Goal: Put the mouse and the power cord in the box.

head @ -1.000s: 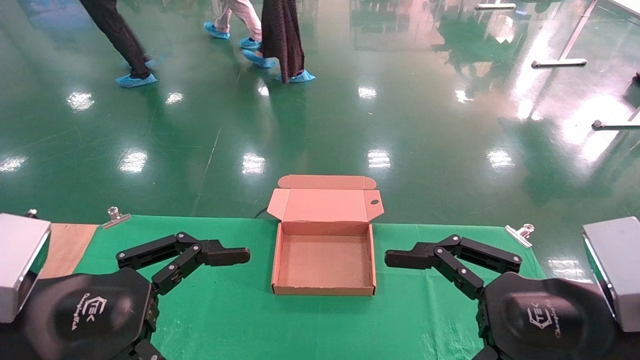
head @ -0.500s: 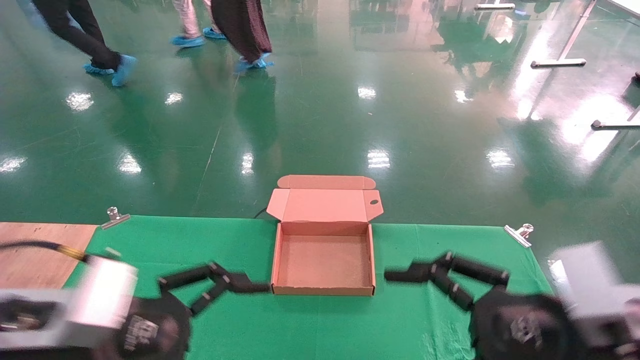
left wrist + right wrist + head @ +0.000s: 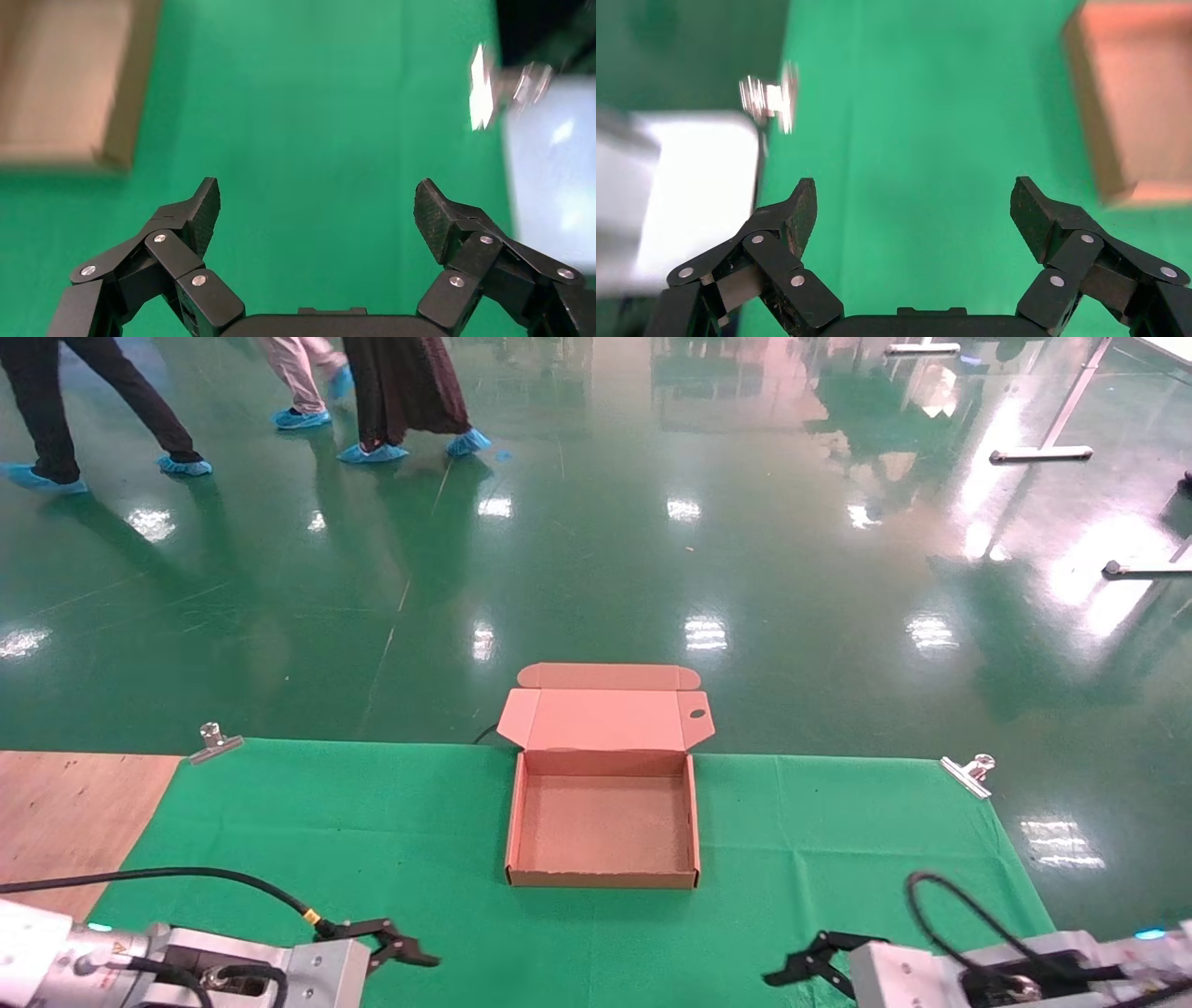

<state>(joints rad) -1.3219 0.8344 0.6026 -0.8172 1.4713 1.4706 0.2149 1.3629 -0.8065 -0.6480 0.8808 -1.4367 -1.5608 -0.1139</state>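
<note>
Lab or factory test floor — not a home.
You're facing a glossy green floor (image 3: pixel 745 570), people (image 3: pixel 391 393) walking past in blue shoe covers (image 3: pixel 372 453), and a table under green cloth (image 3: pixel 372 840) held by clips (image 3: pixel 216 741) — metal stands (image 3: pixel 1043 453) beyond.

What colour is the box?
Brown cardboard, inside and out; the box shows best in the head view.

Box (image 3: pixel 602 826) plain brown cardboard, pinkish lid, one small dark hole. Counter (image 3: pixel 419 822) cloth solid green; bare wood-grain tan at its far left corner. Both claws matte black, silver rivets. Floor (image 3: pixel 652 542) glossy dark green.
</note>
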